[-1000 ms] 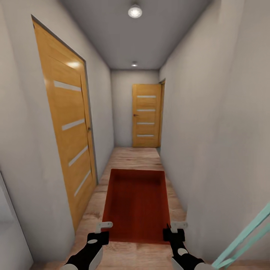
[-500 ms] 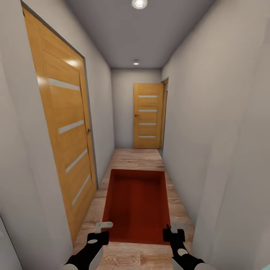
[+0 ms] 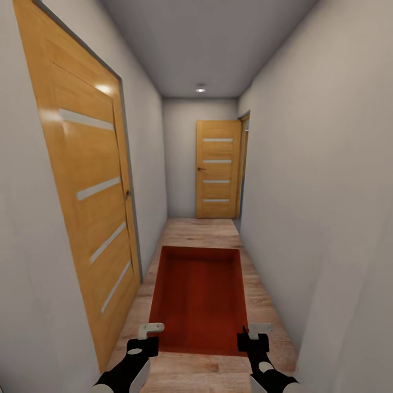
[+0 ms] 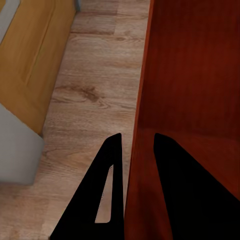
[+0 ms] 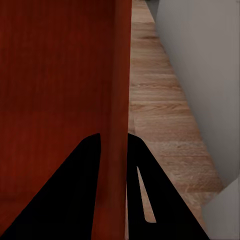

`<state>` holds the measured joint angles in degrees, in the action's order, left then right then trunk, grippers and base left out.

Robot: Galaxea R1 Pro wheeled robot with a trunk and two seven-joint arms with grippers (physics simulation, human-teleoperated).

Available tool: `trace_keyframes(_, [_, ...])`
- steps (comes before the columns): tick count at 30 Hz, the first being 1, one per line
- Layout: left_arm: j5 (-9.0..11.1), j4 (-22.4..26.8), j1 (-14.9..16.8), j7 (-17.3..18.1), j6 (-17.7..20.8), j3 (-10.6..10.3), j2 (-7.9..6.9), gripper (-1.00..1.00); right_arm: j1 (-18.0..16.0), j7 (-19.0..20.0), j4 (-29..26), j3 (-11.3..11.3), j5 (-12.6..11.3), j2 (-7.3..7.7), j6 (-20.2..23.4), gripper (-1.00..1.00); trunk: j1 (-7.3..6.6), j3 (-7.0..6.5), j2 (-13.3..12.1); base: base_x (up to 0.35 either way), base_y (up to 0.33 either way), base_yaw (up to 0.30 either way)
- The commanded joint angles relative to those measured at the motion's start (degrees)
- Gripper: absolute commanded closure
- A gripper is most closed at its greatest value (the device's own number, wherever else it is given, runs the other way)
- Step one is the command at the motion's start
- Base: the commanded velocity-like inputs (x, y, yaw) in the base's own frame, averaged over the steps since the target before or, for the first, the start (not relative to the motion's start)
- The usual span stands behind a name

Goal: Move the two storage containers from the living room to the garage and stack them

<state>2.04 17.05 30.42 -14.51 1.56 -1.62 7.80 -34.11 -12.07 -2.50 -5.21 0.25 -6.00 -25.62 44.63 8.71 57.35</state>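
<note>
Two grippers are carrying a red bin along a narrow corridor.

The head view is showing the orange-red bin [image 3: 199, 297], open at the top with straight walls, held between the left gripper [image 3: 148, 334] and the right gripper [image 3: 255, 334] above the wood-plank floor [image 3: 202, 232], with a wooden door [image 3: 90, 202] beside it and another door [image 3: 217, 169] at the far end. The wrist views are giving what the head view cannot: the left fingers [image 4: 112, 165] are sitting one on each side of the bin's wall, closed on it, and the right fingers [image 5: 137, 165] are doing the same on the opposite wall.
</note>
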Motion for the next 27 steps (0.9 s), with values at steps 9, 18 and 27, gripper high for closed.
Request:
trace_keyframes(9, [1.47,-0.18,-0.01,-0.25,0.29,-0.93,-0.03,1.0,-0.08,-0.41,-2.6,-0.51,0.19,-0.03,-0.22,1.0,0.04,0.09,0.06,0.322,0.007,0.0])
trace_keyframes(18, [1.47,-0.18,-0.01,-0.25,0.29,-0.9,-0.01,1.0,-0.08,-0.41,-2.6,-0.51,0.19,-0.05,-0.22,1.0,0.04,0.09,0.06,0.322,0.0,0.0])
trace_keyframes(27, [1.47,-0.18,-0.01,-0.25,0.28,-0.91,0.01,1.0,-0.08,-0.41,-2.6,-0.52,0.19,0.01,-0.22,1.0,0.04,0.09,0.06,0.322,0.0,0.0])
